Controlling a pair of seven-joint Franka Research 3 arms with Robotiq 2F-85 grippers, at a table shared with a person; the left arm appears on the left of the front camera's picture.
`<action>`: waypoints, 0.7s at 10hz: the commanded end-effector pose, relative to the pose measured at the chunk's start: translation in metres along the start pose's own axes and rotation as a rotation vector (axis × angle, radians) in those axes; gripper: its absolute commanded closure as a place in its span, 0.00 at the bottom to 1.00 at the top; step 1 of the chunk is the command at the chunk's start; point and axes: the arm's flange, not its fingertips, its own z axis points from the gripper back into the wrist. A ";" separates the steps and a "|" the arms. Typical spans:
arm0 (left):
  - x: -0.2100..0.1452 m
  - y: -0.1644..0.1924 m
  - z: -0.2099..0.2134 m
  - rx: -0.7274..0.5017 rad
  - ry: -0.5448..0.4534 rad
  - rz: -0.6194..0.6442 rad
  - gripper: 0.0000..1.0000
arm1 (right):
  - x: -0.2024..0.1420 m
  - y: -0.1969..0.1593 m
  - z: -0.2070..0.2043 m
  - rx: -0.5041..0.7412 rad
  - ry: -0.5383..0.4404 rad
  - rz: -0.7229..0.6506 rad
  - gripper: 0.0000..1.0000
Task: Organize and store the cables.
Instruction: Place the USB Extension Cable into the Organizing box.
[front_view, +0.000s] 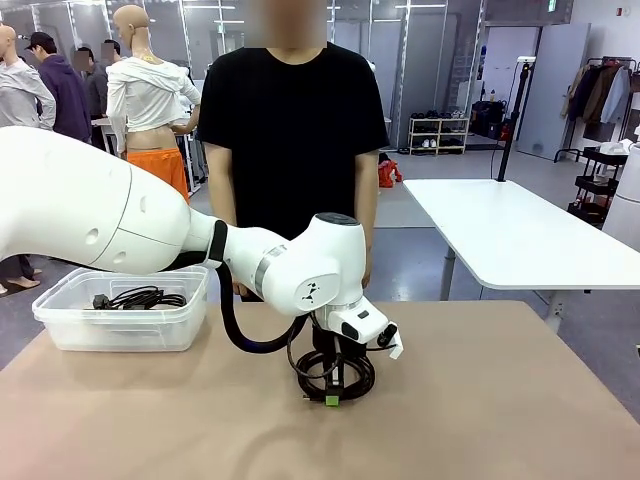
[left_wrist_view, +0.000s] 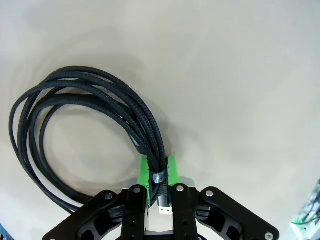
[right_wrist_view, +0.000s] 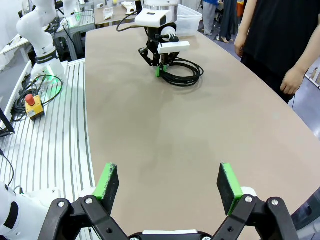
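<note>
A coiled black cable (front_view: 335, 375) lies on the brown table in front of the person. My left gripper (front_view: 331, 398) points straight down at its near side and is shut on the bundled strands. In the left wrist view the green pads (left_wrist_view: 144, 172) pinch the braided cable (left_wrist_view: 95, 100) where several loops and a metal plug end meet, and the rest of the coil fans out on the table. More black cables (front_view: 140, 297) lie inside the clear bin (front_view: 60, 325). My right gripper (right_wrist_view: 167, 187) hangs open over bare table, far from the coil (right_wrist_view: 181, 72).
The clear plastic bin stands at the table's far left. The person stands at the far edge, hands down, one hand (right_wrist_view: 289, 82) near the table side. A white table (front_view: 520, 235) stands behind on the right. An emergency stop box (right_wrist_view: 33, 106) lies off the table.
</note>
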 end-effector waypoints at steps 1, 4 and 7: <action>-0.017 -0.002 0.032 -0.021 -0.069 -0.028 1.00 | 0.002 0.002 -0.002 -0.009 -0.014 0.007 0.00; -0.053 -0.011 0.114 0.003 -0.183 -0.153 1.00 | 0.002 0.002 -0.002 -0.009 -0.014 0.007 0.00; -0.066 -0.020 0.138 0.081 -0.137 -0.173 1.00 | 0.002 0.002 -0.002 -0.009 -0.014 0.007 0.00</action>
